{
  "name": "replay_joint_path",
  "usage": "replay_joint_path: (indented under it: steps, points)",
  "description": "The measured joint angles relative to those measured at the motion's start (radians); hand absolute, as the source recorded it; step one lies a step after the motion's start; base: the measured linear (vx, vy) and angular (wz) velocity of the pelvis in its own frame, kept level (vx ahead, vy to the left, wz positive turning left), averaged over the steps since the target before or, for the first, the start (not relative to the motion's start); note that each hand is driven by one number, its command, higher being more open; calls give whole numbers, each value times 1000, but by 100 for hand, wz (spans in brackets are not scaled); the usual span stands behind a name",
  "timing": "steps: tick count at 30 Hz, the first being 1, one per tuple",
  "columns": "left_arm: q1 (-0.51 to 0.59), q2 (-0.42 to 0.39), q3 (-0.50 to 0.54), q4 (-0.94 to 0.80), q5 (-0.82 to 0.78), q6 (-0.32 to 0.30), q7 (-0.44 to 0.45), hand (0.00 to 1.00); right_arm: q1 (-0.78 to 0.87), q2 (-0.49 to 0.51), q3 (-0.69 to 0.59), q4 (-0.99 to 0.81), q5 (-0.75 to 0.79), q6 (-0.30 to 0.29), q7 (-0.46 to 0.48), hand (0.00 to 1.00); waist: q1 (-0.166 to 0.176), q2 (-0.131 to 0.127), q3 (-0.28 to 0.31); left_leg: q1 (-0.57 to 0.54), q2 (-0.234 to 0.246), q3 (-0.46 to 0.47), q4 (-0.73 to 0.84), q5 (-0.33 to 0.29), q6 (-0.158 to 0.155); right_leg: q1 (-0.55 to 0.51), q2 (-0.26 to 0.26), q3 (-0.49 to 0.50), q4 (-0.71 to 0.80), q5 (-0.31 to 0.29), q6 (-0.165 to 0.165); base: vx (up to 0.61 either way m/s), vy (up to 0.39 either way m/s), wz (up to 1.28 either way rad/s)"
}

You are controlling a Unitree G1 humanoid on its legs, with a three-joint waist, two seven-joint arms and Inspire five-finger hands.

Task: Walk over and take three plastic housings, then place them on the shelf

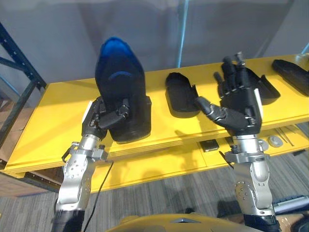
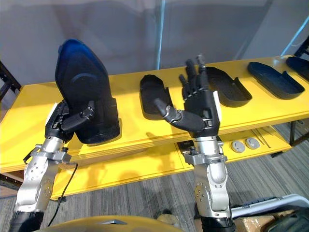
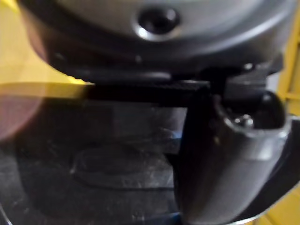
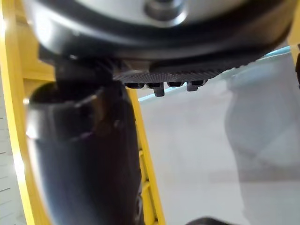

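Observation:
A large dark plastic housing (image 1: 120, 82) with a blue sheen at its top stands tilted upright on the yellow shelf (image 1: 58, 121), its lower end resting on the surface. My left hand (image 1: 104, 117) is shut on its lower edge, thumb over the front, fingers behind; the housing's dark face (image 3: 108, 164) lies close against the thumb. Two more black housings lie flat on the shelf: one (image 1: 179, 94) in the middle, another (image 2: 229, 87) behind my right hand. My right hand (image 1: 239, 99) is raised in front of the shelf, open, fingers straight, holding nothing.
Further black housings (image 2: 273, 79) lie at the shelf's right end. A lower yellow ledge holds round metal discs (image 2: 244, 144) and a small dark block (image 1: 209, 145). A blue rack post (image 1: 19, 72) stands at the left. A grey wall backs the shelf.

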Motion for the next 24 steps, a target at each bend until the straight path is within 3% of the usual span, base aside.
replay_joint_path:
  steps: [5,10,18,24]
  points:
    - [-154,34,-23,215,-43,23,24,0,-94,-48,88,90,1,37,19,100,-2,4,0,3,-6,-3,-34,34,-2,-6,3,-1,-9,10,-3,-34,-17,4]
    - [-316,137,-43,425,-112,31,55,0,-157,-72,125,112,39,91,69,100,-22,26,3,1,-13,-2,-55,57,-2,-28,5,5,4,10,-3,-14,-8,1]
    - [-429,133,-101,479,-196,114,54,0,-252,-112,149,116,47,142,123,100,-54,79,37,-40,-29,2,-76,93,8,-107,-14,22,52,5,-5,-54,7,-2]
    - [-459,104,-95,481,-266,127,63,0,-294,-129,187,115,47,155,115,100,-55,95,101,-42,-29,-5,-92,119,5,-149,-20,23,132,-32,-17,-78,-38,3]
